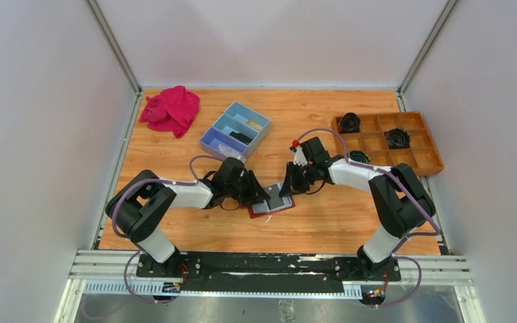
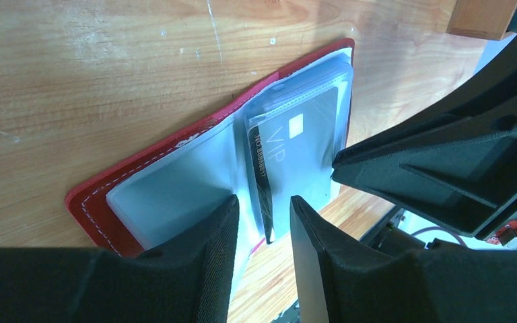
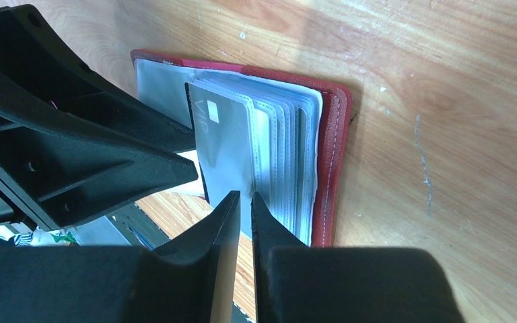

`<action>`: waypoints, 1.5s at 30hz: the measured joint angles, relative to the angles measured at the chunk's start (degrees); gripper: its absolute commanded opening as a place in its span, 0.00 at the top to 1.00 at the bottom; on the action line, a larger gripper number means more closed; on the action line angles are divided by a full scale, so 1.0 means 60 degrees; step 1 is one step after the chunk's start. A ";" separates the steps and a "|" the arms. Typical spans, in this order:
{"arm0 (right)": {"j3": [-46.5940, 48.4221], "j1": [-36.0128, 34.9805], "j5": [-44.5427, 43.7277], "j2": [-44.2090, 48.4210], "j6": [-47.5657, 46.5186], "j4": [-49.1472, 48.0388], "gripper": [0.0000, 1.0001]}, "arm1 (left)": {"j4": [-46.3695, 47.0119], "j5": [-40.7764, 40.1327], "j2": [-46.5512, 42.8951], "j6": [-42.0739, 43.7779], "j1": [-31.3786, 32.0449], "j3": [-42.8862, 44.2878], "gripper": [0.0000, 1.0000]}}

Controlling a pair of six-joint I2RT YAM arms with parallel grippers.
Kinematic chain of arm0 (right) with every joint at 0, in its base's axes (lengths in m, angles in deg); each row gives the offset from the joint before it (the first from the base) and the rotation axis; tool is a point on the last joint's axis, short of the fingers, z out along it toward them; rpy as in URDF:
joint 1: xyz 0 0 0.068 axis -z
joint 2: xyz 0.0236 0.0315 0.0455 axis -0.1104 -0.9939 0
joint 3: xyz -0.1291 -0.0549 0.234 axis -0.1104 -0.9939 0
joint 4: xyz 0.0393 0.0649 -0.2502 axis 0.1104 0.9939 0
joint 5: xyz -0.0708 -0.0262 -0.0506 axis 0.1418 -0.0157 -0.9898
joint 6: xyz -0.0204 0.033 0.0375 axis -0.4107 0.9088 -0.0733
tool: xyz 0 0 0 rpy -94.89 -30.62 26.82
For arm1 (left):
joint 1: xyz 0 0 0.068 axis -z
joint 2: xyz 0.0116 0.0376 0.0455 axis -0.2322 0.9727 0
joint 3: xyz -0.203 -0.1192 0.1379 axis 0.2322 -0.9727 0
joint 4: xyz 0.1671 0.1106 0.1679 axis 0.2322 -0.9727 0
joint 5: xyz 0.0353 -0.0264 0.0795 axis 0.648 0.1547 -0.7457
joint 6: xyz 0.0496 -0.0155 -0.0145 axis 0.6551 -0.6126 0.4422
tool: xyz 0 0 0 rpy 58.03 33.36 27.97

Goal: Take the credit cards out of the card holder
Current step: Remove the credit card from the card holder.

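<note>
The card holder (image 1: 273, 204) is lying open on the table (image 1: 296, 108), half hidden from above by both grippers. The left gripper (image 2: 262, 229) is standing jaws apart astride a grey card (image 2: 303, 145). The right gripper (image 3: 244, 208) is nearly closing at the sleeves (image 3: 283, 148); whether it is pinching anything is unclear.

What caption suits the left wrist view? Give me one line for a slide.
Left gripper, jaws open, straddles the edge of a grey VIP card in the opened card holder.
</note>
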 measured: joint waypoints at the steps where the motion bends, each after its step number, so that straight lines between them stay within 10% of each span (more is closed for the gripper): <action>1: 0.0000 0.0000 0.0000 0.0000 0.0000 -0.0004 0.84 | 0.0000 0.0000 0.0000 0.0000 0.0000 -0.0004 0.59; 31: -0.0004 0.0000 0.0080 -0.0058 0.0011 -0.0062 0.85 | 0.0634 -0.0153 -0.0055 0.1111 -0.0004 -0.0208 0.57; 45: -0.0168 0.0000 0.0914 -0.0433 0.0488 -0.0739 0.85 | 0.1920 -0.0135 0.0076 0.0186 -0.0098 -0.0954 0.93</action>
